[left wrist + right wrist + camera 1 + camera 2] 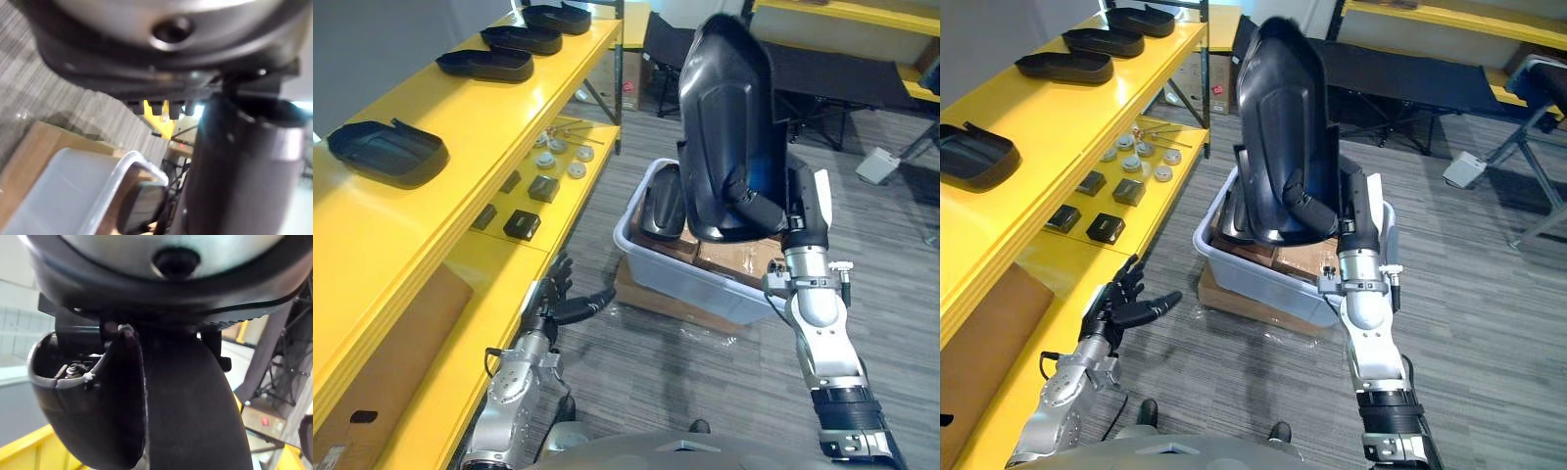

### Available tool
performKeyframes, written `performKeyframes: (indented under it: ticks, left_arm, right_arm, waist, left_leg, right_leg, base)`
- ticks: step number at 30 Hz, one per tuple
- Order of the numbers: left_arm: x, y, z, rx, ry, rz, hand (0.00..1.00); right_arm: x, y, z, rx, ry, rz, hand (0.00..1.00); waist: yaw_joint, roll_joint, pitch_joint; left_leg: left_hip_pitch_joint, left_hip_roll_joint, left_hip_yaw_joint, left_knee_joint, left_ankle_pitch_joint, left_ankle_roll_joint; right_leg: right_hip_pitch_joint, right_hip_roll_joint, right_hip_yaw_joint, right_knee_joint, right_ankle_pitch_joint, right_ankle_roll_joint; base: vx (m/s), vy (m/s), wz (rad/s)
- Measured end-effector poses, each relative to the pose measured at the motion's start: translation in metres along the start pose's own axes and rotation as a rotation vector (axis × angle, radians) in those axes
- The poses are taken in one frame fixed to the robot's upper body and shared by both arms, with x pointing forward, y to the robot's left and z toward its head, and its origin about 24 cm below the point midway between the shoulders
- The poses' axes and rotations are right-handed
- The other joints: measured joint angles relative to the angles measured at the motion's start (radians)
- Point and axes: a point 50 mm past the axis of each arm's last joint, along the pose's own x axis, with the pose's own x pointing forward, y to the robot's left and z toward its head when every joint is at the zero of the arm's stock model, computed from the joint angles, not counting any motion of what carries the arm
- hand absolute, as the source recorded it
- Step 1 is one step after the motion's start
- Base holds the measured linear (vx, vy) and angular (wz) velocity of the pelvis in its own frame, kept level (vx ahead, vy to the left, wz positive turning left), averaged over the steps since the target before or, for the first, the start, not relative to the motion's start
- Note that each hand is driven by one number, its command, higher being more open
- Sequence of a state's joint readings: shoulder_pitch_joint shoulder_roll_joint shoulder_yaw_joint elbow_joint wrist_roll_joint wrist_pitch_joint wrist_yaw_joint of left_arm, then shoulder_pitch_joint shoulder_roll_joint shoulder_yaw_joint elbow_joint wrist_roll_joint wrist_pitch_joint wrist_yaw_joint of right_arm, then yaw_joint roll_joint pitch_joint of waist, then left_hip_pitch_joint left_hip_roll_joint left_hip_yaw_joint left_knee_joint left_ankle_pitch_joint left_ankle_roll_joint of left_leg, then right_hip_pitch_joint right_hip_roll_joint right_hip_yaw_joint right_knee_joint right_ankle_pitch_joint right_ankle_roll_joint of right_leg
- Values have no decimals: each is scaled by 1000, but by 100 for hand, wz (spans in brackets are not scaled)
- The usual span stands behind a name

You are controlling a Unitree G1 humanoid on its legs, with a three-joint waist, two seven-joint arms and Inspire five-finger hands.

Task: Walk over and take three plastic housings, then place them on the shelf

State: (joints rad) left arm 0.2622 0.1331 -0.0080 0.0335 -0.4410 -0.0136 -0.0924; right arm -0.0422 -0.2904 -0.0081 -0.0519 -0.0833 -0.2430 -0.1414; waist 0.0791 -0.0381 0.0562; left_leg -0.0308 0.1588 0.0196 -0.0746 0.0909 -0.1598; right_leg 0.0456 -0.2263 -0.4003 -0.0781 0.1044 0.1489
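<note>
Nearest in the left eye view, at lower left, the left robot hand [556,296] hangs released with its fingers spread, just beside the front edge of the lower level of a yellow shelf [499,117]. At right, the right robot hand [798,217] grasps a large black plastic housing [724,117], fingers curled round its lower edge, holding it upright above a grey bin [671,274] on the floor. A second housing [663,204] leans inside the bin, which rests on flat cardboard [651,302]. Four more housings lie in a row on the shelf's top level, the nearest [386,152] at left. Small black boxes [522,225] and round discs [558,152] sit on the lower level. The right eye view adds a dark folding cot [1430,73] far behind the bin. The left wrist view shows straight fingers, with the bin's rim and the leaning housing beyond. The right wrist view shows dark curved surfaces pressed close against the hand; hand and housing cannot be told apart there.
</note>
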Motion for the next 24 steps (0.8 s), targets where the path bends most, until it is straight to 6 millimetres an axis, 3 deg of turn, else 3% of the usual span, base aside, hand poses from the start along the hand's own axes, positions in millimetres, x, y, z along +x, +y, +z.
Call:
performKeyframes:
  ticks: [4,11,18,24]
  left_arm:
    - [1,-5,13,-275,-78,-37,100]
    - [3,-18,28,-644,-148,-196,100]
    - [1,-21,36,-684,-154,-311,100]
    - [0,-31,40,-605,-147,-365,100]
  right_arm:
    - [-6,29,-3,-50,-2,104,0]
    - [-13,44,-16,-88,19,178,0]
    - [-19,56,-20,-83,20,228,0]
    - [-25,75,-15,-54,-12,329,0]
  waist:
    - [10,2,-1]
    - [31,5,-3]
    - [31,5,-3]
    - [36,5,-4]
  left_leg:
    - [-1,-2,-16,0,0,0]
    - [-5,-6,-33,-3,0,0]
    - [-13,-8,-51,-2,0,0]
    - [-13,-9,-54,-2,0,0]
  right_leg:
    - [12,-1,-19,0,-8,1]
    - [19,-3,-37,0,-14,1]
    - [26,-3,-57,0,-16,1]
    - [24,-3,-61,0,-18,-2]
  base:
    - [-6,-5,12]
    - [-2,-2,8]
    - [-3,-5,6]
    - [-3,-1,1]
